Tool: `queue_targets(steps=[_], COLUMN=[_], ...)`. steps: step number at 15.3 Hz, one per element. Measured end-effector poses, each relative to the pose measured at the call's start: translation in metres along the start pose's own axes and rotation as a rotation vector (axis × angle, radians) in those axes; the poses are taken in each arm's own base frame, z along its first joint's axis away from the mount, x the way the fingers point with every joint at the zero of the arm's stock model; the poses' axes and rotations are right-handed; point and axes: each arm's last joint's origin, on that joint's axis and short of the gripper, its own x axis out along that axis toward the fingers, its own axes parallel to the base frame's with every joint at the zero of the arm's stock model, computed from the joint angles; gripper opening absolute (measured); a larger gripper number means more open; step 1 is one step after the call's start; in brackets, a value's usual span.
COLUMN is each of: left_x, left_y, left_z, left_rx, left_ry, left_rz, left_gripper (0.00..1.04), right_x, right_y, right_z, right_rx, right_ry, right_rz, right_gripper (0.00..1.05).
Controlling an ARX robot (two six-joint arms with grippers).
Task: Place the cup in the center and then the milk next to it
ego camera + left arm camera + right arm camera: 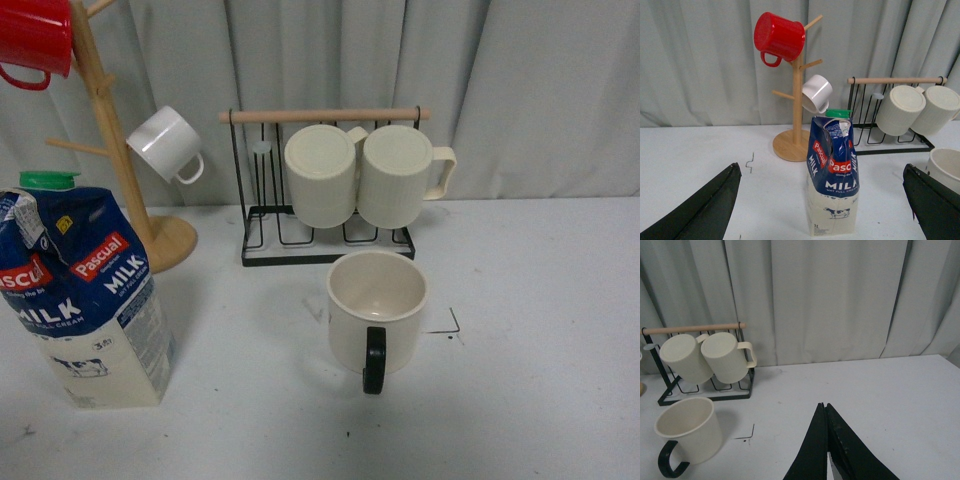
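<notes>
You had step 1 done, I judge: the cup stood upright on the center. The milk stood well apart, at its 9 o'clock. Your left tool was spread wide facing the milk; the right tool was pressed together, empty.

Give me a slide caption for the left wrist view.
Open left gripper facing the upright milk, wooden mug tree and mug rack behind.
</notes>
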Motion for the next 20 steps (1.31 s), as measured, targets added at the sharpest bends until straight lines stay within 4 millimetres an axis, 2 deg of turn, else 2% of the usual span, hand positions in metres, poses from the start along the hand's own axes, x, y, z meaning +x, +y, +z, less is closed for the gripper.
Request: queue_targets(steps=[8,10,13,14,16,17,18,19,20], left_x=[0.0,0.0,0.0,0.0,0.0,-0.001,0.0,0.004,0.017], left_y=[0.0,0.0,0.0,0.0,0.0,0.001,0.007,0.015,0.022], left_z=[0.0,0.0,0.0,0.0,0.0,-0.002,0.006,0.029,0.062], left_rx=[0.0,0.0,0.0,0.0,0.0,-0.011,-0.084,-0.151,-0.146], left_ry=[0.0,0.0,0.0,0.0,0.0,0.078,0.337,0.37,0.259], left_rz=[0.0,0.002,0.0,0.001,0.0,-0.007,-0.029,-0.012,-0.001], left_gripper=[0.98,0.98,0.98,0.98,0.98,0.98,0.98,0.98,0.98], right_x=[-0.011,-0.022,-0.022,-0.022,-0.022,-0.022,-0.022,-0.022,-0.022], right_y=[0.0,0.0,0.0,0.0,0.0,0.0,0.0,0.0,0.0], right_z=[0.0,-0.003,-0.003,-0.003,-0.003,-0.003,-0.003,-0.003,-0.003], right_rx=[0.0,0.0,0.0,-0.002,-0.002,-0.002,-0.003,-0.003,-0.003], right_ry=[-0.002,0.008,0.006,0.005,0.006,0.006,0.005,0.005,0.006], right_rz=[0.0,0.001,0.001,0.0,0.001,0.001,0.001,0.0,0.001], right_gripper=[0.02,0.02,0.02,0.06,0.33,0.46,0.59,0.71,0.86])
